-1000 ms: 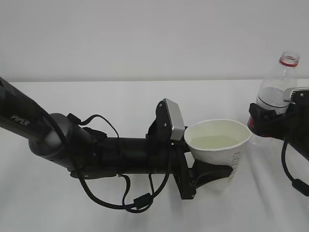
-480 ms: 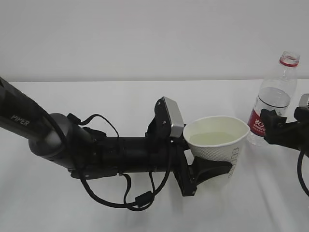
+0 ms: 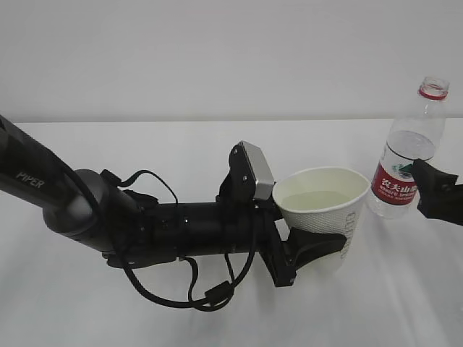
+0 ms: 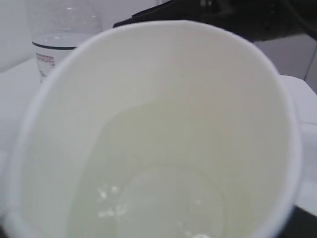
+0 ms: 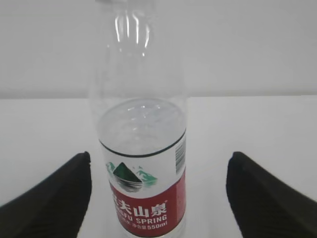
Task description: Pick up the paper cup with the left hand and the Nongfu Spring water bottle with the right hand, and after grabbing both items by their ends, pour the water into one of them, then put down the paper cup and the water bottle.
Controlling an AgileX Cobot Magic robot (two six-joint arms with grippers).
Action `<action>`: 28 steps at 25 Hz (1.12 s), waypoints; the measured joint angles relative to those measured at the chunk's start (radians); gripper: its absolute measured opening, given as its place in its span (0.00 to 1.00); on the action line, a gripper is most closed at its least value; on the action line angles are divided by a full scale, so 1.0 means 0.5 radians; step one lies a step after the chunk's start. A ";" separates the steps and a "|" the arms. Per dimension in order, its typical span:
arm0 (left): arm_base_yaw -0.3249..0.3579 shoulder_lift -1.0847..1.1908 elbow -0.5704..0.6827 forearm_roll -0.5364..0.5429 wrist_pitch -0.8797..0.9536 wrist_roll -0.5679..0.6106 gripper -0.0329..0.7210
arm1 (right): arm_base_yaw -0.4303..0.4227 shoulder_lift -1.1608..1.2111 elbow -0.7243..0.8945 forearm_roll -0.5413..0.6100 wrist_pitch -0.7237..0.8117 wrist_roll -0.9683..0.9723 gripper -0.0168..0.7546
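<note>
Two black robot arms work over a white counter (image 3: 108, 311). One, the left arm (image 3: 181, 231), marked "PIPER", lies low across the counter from its left edge toward the middle. Its jaws grip the cup (image 3: 322, 213) from the side, low on the wall, one finger (image 3: 318, 249) wrapping the front. This cup stands upright near the middle of the counter, just right of the arm's grey camera block (image 3: 257, 172). Water (image 3: 318, 200) fills part of it, looking pale yellowish-green against the cream inside; the left wrist view looks into it at a slant.

At the right edge the bottle (image 3: 406, 155) stands upright on the counter, uncapped, red ring at the neck, red label low on its body, and partly filled with water. It stands just beside the cup, apart from it. Beside it, the right gripper (image 5: 158, 198) has its jaws spread wide, one finger on each side of the bottle and both clear of it.
</note>
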 joint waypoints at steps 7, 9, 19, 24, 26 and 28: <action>0.000 0.000 0.000 -0.080 0.000 0.052 0.70 | 0.000 -0.062 0.023 0.022 -0.007 0.012 0.84; 0.000 0.000 0.000 -0.111 0.000 0.119 0.70 | 0.000 -0.062 0.023 0.022 -0.007 0.012 0.84; 0.000 0.000 0.000 -0.364 0.154 0.177 0.70 | 0.000 -0.062 0.079 0.072 -0.007 0.012 0.83; 0.000 0.000 0.000 -0.440 0.199 0.229 0.69 | 0.000 -0.062 0.079 0.086 -0.007 -0.045 0.83; 0.000 0.000 0.000 -0.489 0.214 0.264 0.68 | 0.000 -0.062 0.079 0.089 -0.007 -0.052 0.83; 0.000 0.000 0.000 -0.551 0.218 0.272 0.68 | 0.000 -0.062 0.079 0.089 -0.007 -0.062 0.82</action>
